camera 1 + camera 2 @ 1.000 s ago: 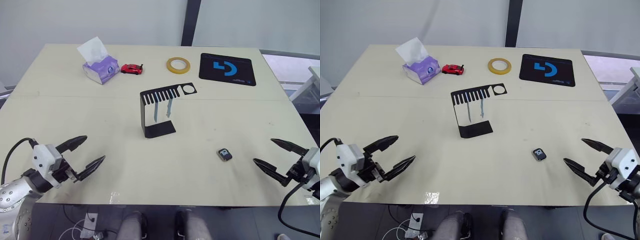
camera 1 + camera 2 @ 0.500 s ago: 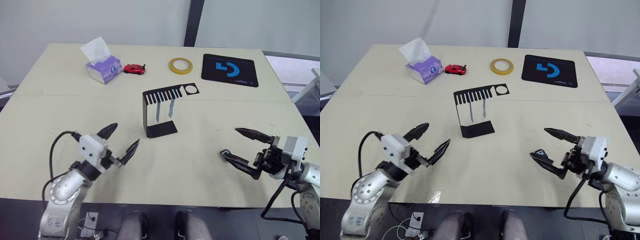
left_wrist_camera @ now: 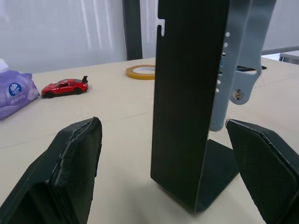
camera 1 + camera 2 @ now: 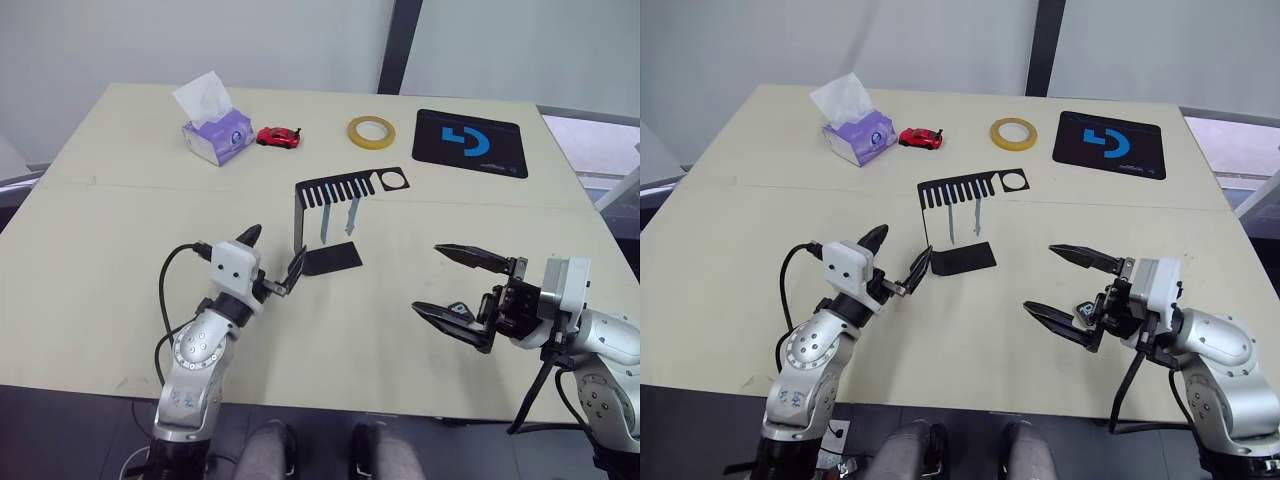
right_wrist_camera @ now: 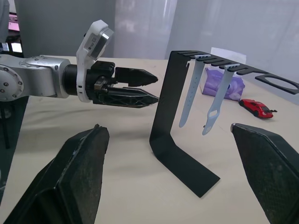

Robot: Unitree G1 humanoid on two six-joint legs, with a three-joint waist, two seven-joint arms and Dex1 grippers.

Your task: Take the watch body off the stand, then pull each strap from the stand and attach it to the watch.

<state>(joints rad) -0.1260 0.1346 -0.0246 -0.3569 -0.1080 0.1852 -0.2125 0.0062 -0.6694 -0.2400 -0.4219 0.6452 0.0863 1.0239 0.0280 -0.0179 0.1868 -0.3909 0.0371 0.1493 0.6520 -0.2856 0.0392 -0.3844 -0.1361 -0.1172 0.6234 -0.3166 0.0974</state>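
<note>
1. Plainly, from the head camera's left eye: the stand (image 4: 303, 222) is upright mid-desk (image 4: 100, 250), with two pale-blue straps (image 4: 324, 222) hanging from its slotted top plate. The left jaws are spread wide just behind the stand's upright back. The right jaws are also wide apart, high over the desk to the right.
2. Right eye: the watch body (image 4: 1083, 311) lies flat on the desk, off the stand, well below the right jaws' two fingers. It looks ready to be picked up.
3. Left wrist: the stand's back sits squarely between the open fingers (image 3: 70, 172), with the holed strap (image 3: 224, 70) behind it. I would close low on the back to brace the stand, keeping clear of the straps.
4. Right wrist: both straps hang free, well apart from the right fingers (image 5: 79, 172). I judge the watch comes first. Lower the jaws straight down, pinch the case by its edges, and leave the strap slots uncovered.
</note>
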